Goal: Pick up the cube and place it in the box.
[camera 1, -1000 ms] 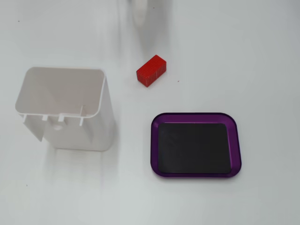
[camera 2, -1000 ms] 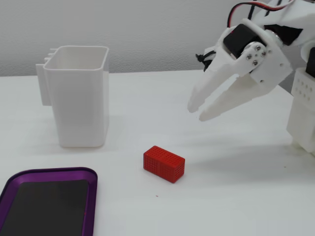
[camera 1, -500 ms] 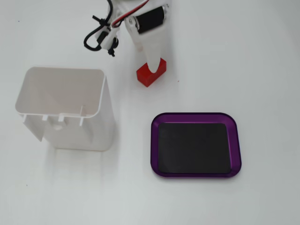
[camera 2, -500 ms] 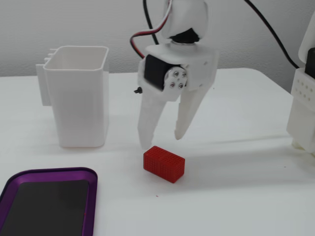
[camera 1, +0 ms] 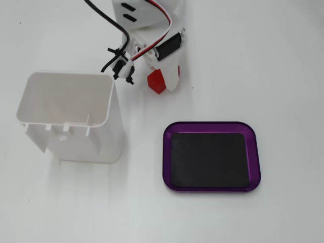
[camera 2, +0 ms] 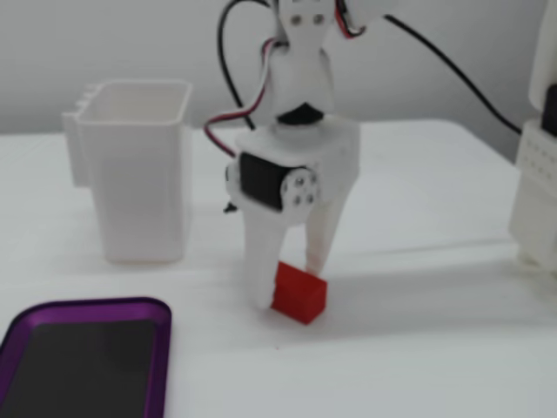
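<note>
The red cube [camera 1: 156, 81] sits between my gripper's [camera 1: 163, 84] white fingers, at the table's far middle in a fixed view. In the other fixed view the cube [camera 2: 299, 293] is slightly tilted, low at the table surface, and the gripper [camera 2: 291, 280] is shut on it from above. One finger [camera 2: 261, 261] presses its left side; the other is partly hidden behind it. The box [camera 1: 211, 156], a purple-rimmed tray with a black floor, lies empty nearer the camera and to the right; its corner also shows in the other fixed view [camera 2: 87, 312].
A tall white plastic container [camera 1: 68, 116] stands left of the gripper, close to the arm's cables [camera 1: 119, 55]. It also shows in the other fixed view [camera 2: 139, 174]. A white structure [camera 2: 535, 192] stands at that view's right edge.
</note>
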